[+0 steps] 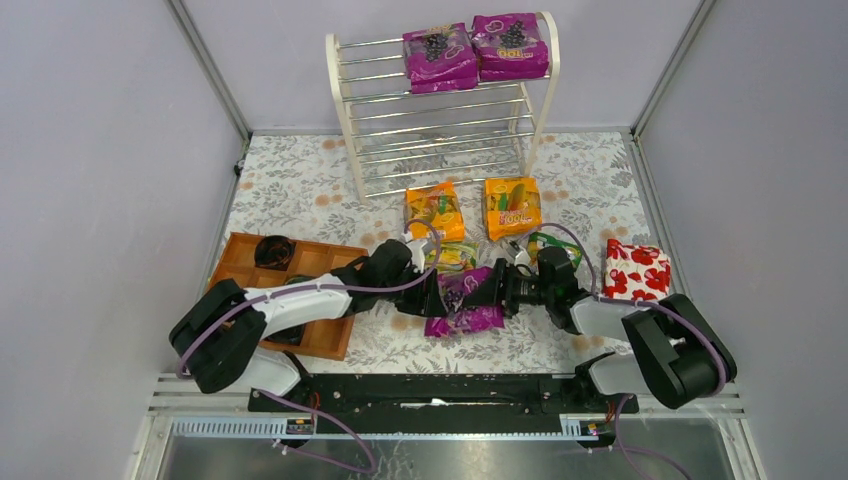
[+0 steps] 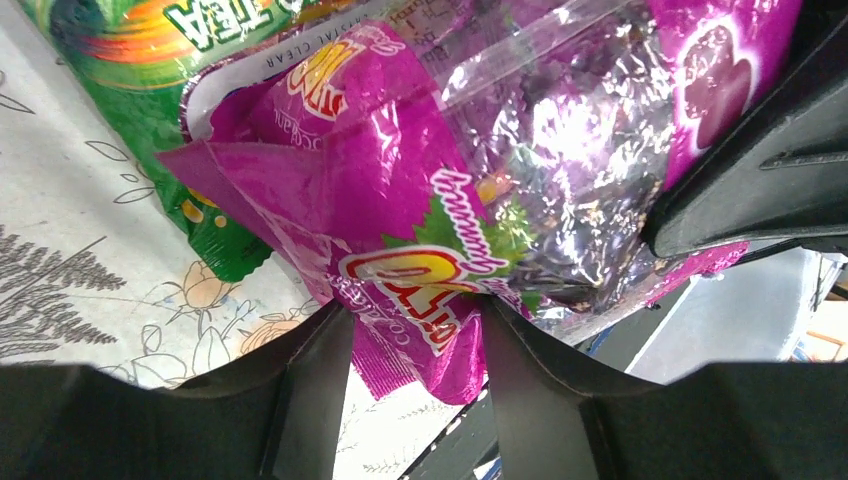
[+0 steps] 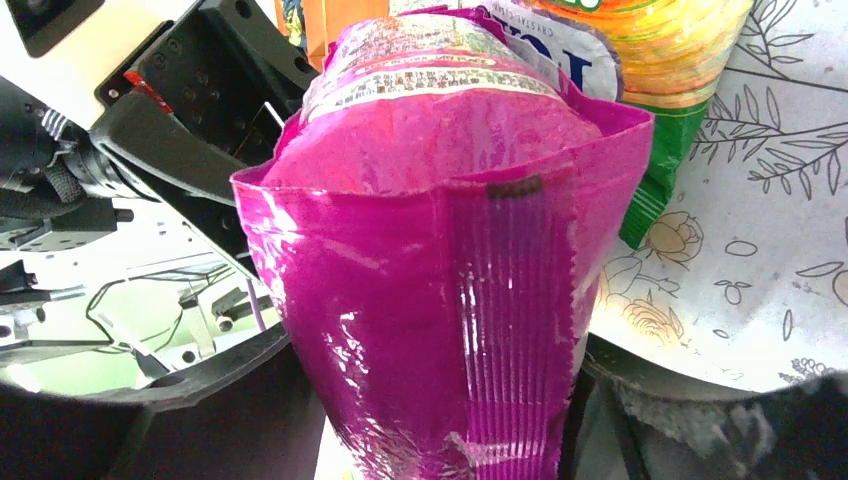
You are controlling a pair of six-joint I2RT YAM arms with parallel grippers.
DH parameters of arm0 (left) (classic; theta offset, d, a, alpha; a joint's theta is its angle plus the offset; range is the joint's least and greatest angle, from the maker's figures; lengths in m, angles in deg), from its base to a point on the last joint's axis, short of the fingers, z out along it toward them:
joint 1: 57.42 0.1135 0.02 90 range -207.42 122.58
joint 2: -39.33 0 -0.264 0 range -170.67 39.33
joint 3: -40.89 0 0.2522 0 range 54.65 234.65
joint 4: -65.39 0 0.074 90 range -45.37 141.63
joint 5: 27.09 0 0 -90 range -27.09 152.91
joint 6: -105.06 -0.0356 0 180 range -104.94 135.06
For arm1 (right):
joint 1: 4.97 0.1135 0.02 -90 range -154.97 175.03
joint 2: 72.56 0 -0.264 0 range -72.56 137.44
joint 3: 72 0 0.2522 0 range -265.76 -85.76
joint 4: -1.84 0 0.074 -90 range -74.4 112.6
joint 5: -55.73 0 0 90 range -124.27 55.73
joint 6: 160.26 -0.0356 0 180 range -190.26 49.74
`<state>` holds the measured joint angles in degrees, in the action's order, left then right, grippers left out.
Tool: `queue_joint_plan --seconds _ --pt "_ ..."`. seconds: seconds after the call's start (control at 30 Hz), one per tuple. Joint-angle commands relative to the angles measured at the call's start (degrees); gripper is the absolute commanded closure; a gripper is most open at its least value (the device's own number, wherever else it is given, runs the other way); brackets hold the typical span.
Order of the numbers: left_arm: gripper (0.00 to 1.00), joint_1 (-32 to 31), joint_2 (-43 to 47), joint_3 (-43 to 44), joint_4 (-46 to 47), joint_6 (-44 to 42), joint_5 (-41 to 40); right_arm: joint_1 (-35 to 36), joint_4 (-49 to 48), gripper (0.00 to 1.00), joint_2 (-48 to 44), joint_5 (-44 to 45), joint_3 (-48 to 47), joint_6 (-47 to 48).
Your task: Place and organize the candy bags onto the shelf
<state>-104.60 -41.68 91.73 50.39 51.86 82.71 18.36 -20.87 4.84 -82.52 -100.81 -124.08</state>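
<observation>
your left hand (image 2: 415, 315) pinches one end of the purple bag (image 2: 380, 170) and your right hand (image 3: 430, 350) squeezes the other end, mid table (image 2: 60, 200), well away from the shelf (image 1: 343, 100). it hides most of a green bag (image 2: 140, 70), where you can only read "tea". the purple bag's own words are crumpled and hard to read.

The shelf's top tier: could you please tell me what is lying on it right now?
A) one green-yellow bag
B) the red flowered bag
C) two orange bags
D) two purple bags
D: two purple bags lie side by side on the top rods of the shelf, while the orange bags are down on the table in front of it.
</observation>
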Motion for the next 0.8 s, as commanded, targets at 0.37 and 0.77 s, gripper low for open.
queue_joint_plan --seconds 0.37,0.77 --pt "0.35 0.16 14.42 6.21 -10.08 -7.48 -13.44 1.95 17.01 0.45 -13.19 6.72 -10.97 -2.23" --pt "0.24 0.43 29.63 15.26 -21.71 -12.33 -33.41 3.91 36.90 0.48 -18.93 11.41 -27.06 15.45"
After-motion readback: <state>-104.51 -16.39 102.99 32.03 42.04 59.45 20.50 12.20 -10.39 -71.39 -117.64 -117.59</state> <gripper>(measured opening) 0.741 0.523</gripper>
